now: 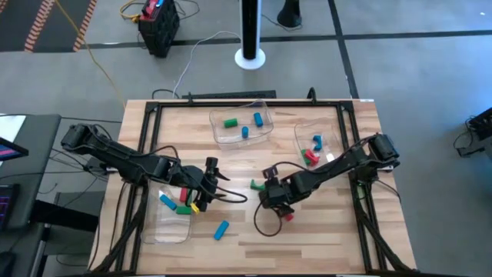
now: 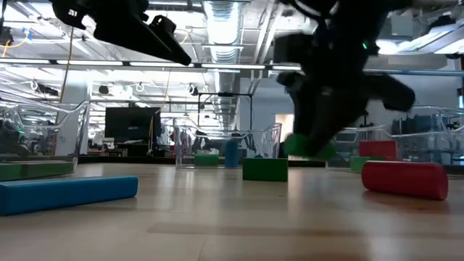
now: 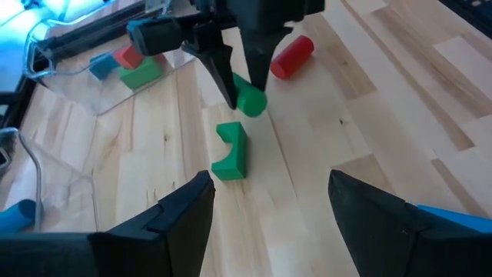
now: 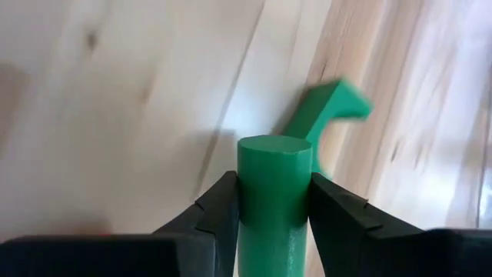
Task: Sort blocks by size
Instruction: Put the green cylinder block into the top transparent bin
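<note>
It was a lab: exposed ceiling ducts, dark monitors, floor cables, a framed wooden table.

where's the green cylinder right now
The green cylinder is clamped in the right gripper near the table's middle, just above a notched green block, with a red cylinder close by.
</note>
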